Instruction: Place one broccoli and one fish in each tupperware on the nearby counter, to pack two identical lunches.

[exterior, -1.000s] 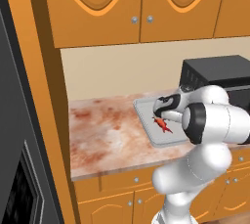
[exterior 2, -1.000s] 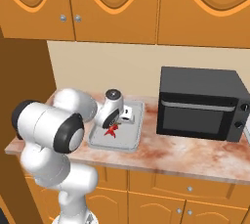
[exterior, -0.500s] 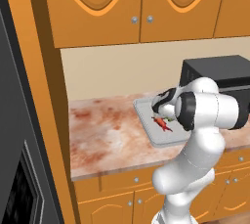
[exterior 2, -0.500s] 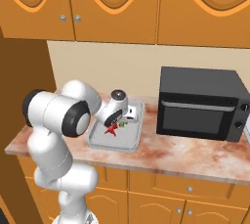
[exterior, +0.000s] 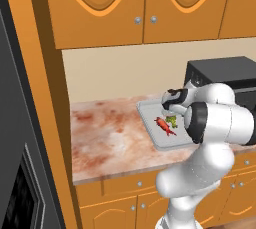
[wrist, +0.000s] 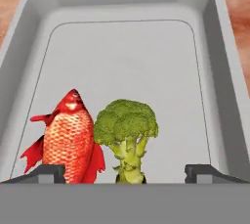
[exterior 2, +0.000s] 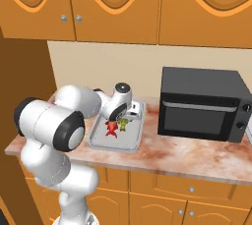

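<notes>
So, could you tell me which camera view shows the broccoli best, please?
The hand view: the broccoli stands large and unobstructed in the grey tupperware, right beside the red fish. The left base view shows it as a small green patch beside the arm; in the right base view, it sits just below the hand.

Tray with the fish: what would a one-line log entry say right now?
gripper: open | above: broccoli | beside: fish | both in: tray

The tupperware (wrist: pixel 225 71) is showing as smooth matt grey plastic, the fish (wrist: pixel 68 137) as glossy red scales, the broccoli (wrist: pixel 127 130) as rough and knobbly green, the bench (exterior: pixel 110 135) as mottled pink-brown polished stone, and the microwave (exterior 2: pixel 202 103) as matt black.
</notes>
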Motion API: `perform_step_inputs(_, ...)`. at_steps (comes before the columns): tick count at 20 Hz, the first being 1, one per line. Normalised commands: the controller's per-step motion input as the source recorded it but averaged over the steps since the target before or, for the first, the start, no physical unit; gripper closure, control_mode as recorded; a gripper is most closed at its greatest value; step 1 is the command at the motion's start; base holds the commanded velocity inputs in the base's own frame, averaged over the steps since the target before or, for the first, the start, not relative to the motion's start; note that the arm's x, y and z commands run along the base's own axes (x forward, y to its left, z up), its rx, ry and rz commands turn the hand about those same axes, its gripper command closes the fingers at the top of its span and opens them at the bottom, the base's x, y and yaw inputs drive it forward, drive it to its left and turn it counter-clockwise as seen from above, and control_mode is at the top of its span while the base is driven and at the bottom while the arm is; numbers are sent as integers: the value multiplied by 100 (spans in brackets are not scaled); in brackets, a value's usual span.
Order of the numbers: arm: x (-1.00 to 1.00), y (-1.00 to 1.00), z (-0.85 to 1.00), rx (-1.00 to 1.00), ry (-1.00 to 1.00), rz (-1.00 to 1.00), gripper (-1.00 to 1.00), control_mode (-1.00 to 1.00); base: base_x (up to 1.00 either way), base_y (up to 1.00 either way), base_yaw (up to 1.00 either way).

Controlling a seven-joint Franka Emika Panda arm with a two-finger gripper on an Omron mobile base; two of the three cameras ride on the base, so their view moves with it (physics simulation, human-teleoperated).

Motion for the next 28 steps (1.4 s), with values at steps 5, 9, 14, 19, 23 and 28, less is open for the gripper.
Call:
perform_step_inputs(5,-99,21,79,-1,0,0,-100,-100,0,0,0)
perform_step_inputs(9,-99,41,73,-5,-2,0,-100,-100,0,0,0)
perform_step_inputs(14,-99,34,66,-7,-16,6,-100,-100,0,0,0)
perform_step_inputs(19,-97,22,81,-6,-18,12,-100,-100,0,0,0)
perform_step_inputs(23,-91,18,73,-3,-20,17,-100,-100,0,0,0)
perform_step_inputs(28,-50,12,63,-1,-3,13,-100,-100,0,0,0)
